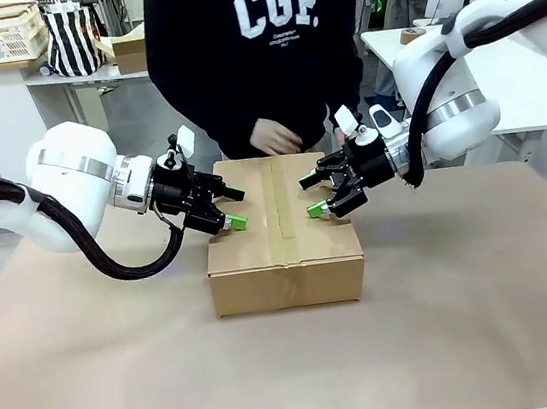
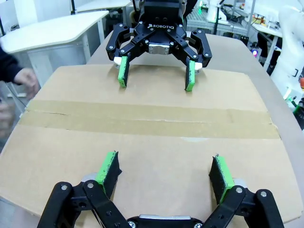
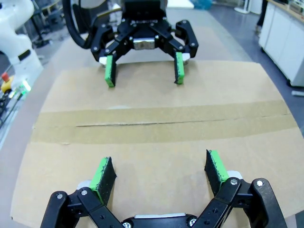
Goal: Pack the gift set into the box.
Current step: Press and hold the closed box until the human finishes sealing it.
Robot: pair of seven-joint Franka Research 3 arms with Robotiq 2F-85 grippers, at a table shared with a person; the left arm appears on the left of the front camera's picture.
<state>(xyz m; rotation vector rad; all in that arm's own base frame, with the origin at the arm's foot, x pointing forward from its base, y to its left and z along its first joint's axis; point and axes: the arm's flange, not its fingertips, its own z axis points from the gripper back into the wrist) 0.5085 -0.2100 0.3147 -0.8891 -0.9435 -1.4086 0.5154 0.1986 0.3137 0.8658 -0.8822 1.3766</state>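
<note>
Lab workspace — white worktables (image 2: 57, 31), plastic crate (image 1: 7, 36), striped bag (image 1: 70, 40)

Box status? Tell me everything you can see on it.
The box is plain brown corrugated cardboard, shallow and rectangular, with its flaps shut and a brown tape strip along the top seam. It sits flat on the table, mid-way between the arms. The left gripper and right gripper, both open, hang over opposite ends of its top; contact unclear.

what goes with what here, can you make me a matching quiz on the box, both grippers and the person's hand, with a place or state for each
Things:
1. box
2. left gripper
3. right gripper
4. person's hand

Place or state:
a. beyond the box's far edge
b. open, above the box's left end
c. closed and taped, on the table
d. open, above the box's right end

Pairs: 1-c, 2-b, 3-d, 4-a
</note>
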